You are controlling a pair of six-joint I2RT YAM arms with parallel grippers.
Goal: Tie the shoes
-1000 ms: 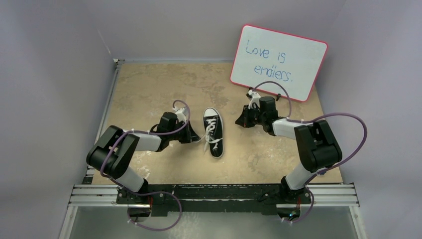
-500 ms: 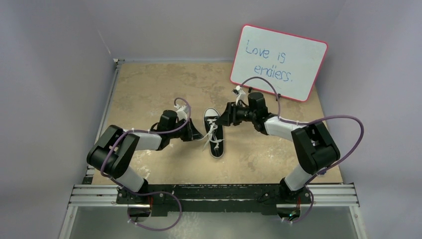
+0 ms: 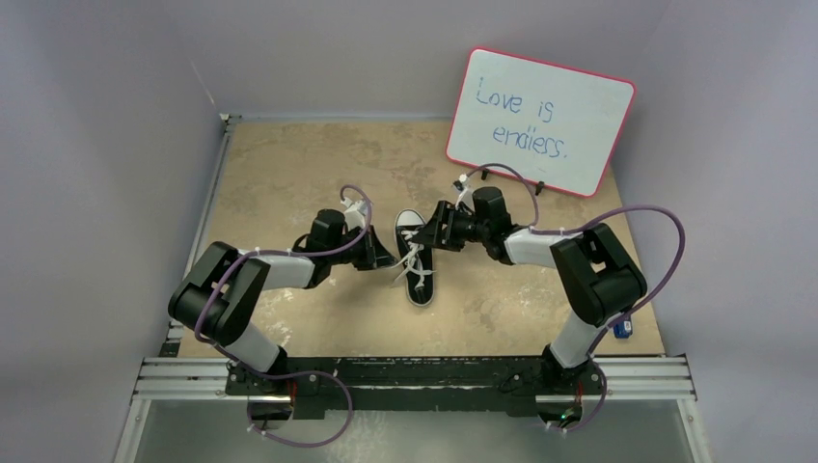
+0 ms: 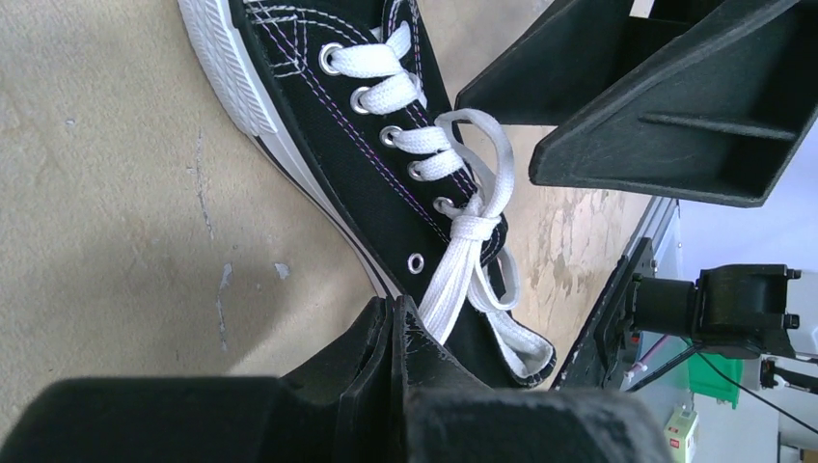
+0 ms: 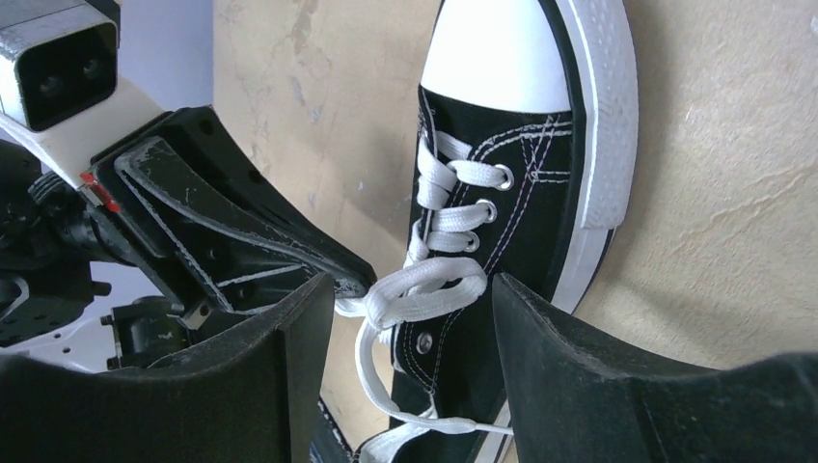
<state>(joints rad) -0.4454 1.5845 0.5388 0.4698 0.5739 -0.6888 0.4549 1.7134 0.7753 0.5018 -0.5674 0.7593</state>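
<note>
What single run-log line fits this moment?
task: tie shoe | left tool: shut on lace | right tool: open around lace loop | sneaker: toe pointing away from arms

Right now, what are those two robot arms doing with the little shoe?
They are tying it. A small black sneaker lies on the tan table between the two arms. The left arm's jaws are shut on a doubled loop of the white laces near the heel end. The right arm's jaws are open on either side of a lace loop above the first knot. The bow isn't finished yet.
</note>
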